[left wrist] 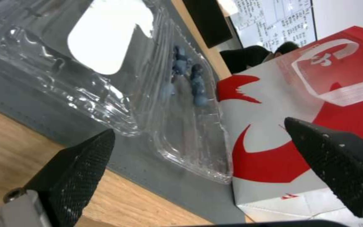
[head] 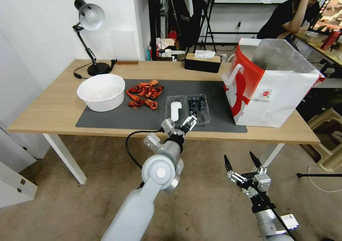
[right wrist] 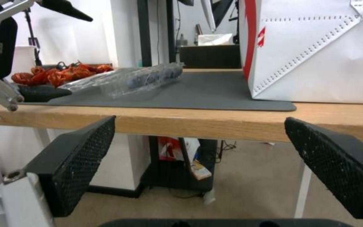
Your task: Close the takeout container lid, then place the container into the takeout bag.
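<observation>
The left gripper (head: 182,124) hovers wide-jawed at the open clear plastic clamshell takeout container (head: 187,109), apparently lined up to fold its stickered lid (head: 175,109); the right gripper (head: 240,163) waits low, spread wide

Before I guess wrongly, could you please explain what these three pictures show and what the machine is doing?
It is a two-armed robot at a table. One picture looks down from its head; the other two look out from a camera on each wrist. The left claw, open, hovers at the table's near edge by the takeout container, which lies open on a grey mat, its lid flat beside the blueberries. The right claw, also open, waits at table-top height, just in front of the near edge. The takeout bag stands to the right. Nothing is held.
</observation>
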Available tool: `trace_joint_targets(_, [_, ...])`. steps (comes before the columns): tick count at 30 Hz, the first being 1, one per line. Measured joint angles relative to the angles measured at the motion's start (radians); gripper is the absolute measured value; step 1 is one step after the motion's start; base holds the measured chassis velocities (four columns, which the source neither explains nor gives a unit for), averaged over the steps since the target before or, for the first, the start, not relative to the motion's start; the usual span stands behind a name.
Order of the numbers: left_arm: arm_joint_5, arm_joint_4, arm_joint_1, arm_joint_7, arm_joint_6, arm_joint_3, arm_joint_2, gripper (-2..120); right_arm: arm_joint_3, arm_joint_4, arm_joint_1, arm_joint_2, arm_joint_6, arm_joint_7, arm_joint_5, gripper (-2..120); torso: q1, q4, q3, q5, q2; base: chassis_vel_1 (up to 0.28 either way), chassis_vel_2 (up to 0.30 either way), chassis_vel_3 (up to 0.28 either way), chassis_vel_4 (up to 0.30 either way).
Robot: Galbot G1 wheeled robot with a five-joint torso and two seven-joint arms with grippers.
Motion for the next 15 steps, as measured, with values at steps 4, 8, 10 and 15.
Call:
trace_joint_targets(4, [-0.004,0.007,0.0,-0.001,0.0,-0.004,0.001,100,-0.002,-0.004,0.003,0.0,-0.001,0.0,-0.003,100,0.0,0.0,0.0,0.0,0.0,0.0,0.0,0.0,0.0])
trace_joint_targets(8, [-0.006,0.014,-0.005,-0.002,-0.001,-0.006,-0.001,100,-0.002,-0.009,0.005,-0.001,-0.001,0.001,-0.003,100,0.0,-0.0001,0.0,0.0,0.0,0.0,0.0,0.0,0.0])
trace_joint_targets(10, [-0.007,0.016,-0.007,-0.002,-0.001,-0.008,-0.002,100,-0.002,-0.01,0.004,-0.002,-0.001,0.001,-0.003,100,0.0,-0.0001,0.0,0.0,0.0,0.0,0.0,0.0,0.0])
trace_joint_targets(15, [-0.009,0.033,-0.018,-0.004,-0.004,-0.008,-0.012,100,-0.002,-0.011,0.003,-0.003,-0.001,0.001,-0.003,100,0.0,-0.0001,0.0,0.0,0.0,0.0,0.0,0.0,0.0])
